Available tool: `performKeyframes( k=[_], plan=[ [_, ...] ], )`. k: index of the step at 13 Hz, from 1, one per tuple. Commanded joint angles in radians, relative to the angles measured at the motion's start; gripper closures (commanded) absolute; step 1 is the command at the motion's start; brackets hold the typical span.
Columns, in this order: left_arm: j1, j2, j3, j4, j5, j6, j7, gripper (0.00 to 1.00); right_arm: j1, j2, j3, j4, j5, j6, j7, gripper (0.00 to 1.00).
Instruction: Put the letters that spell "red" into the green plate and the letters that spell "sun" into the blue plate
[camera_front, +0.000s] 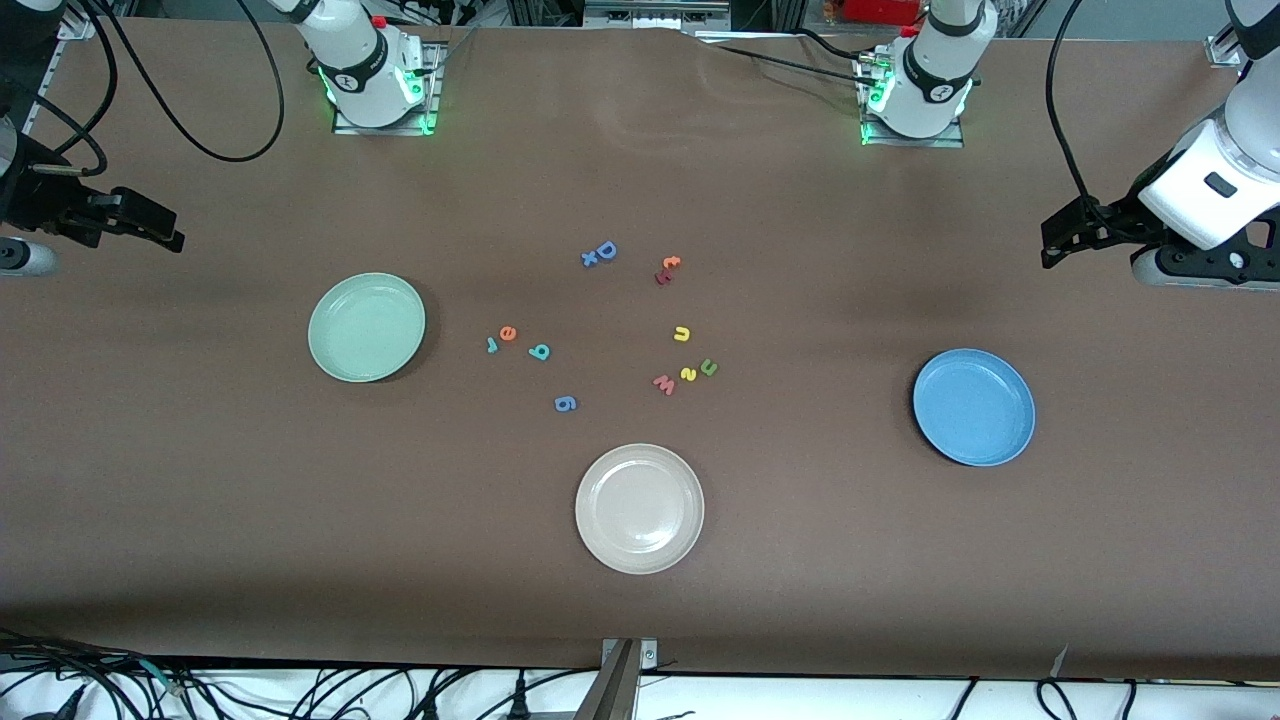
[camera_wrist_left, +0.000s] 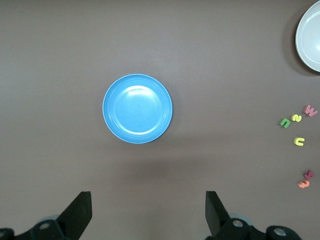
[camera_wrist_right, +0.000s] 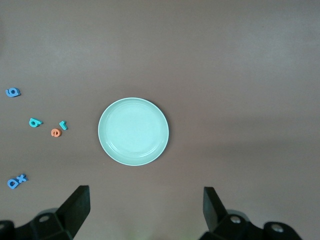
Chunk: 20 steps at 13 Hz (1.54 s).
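Front view: the green plate (camera_front: 366, 327) lies left of centre on the bench (camera_front: 200, 500), the blue plate (camera_front: 974, 407) at right, a beige-white plate (camera_front: 639, 508) low in the middle. Between them lie the teal "r" (camera_front: 492, 345), orange "e" (camera_front: 508, 333) and teal "d" (camera_front: 540, 351), and the yellow "u" (camera_front: 682, 334), yellow "s" (camera_front: 688, 374) and green "n" (camera_front: 709, 368). The right tool (camera_front: 150, 225) hangs at the left edge and the left tool (camera_front: 1065, 238) at the right edge, both waiting.

Left wrist view: the left tool (camera_wrist_left: 148, 212) is spread wide and empty at the bottom, the blue plate centred above it. The pink "w" (camera_wrist_left: 310, 110) lies close to the "s"; I judge a pinch there could drag both.

Right wrist view: the right tool (camera_wrist_right: 145, 210) is likewise spread and empty. The blue "6" (camera_wrist_right: 12, 92) and capital "D" (camera_wrist_right: 13, 183) at the left edge could be mistaken for "d".

No brand names are readable.
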Motion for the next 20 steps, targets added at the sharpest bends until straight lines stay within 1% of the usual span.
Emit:
performKeyframes(
  k=[1,4,7,9,12,17,19,20],
  plan=[
    [0.004,0.004,0.001,0.015,-0.025,-0.007,0.021,0.00,0.004,-0.004,0.001,0.011,-0.001,-0.009,0.023,0.00],
    [0.003,0.004,0.000,0.015,-0.023,-0.007,0.021,0.00,0.005,-0.001,0.001,0.011,0.003,-0.015,0.051,0.00],
    [0.001,0.004,0.000,0.015,-0.023,-0.007,0.020,0.00,0.048,0.020,0.006,0.011,-0.007,-0.018,0.043,0.00],
    [0.001,0.004,0.000,0.015,-0.023,-0.007,0.020,0.00,0.073,0.066,0.007,-0.002,-0.005,-0.032,0.052,0.00],
    [0.003,0.004,0.000,0.013,-0.025,-0.007,0.021,0.00,0.154,0.155,0.009,0.000,0.004,0.027,0.064,0.00],
    [-0.022,0.055,-0.003,0.012,-0.051,-0.029,0.020,0.00,0.304,0.301,0.009,0.000,0.004,0.181,0.401,0.00],
    [-0.025,0.108,-0.005,0.009,-0.071,-0.029,0.021,0.00,0.352,0.355,0.009,0.000,0.004,0.251,0.527,0.00],
    [-0.036,0.154,-0.026,0.006,-0.074,-0.030,0.021,0.00,0.381,0.384,0.007,0.000,0.003,0.286,0.599,0.00]
  ],
)
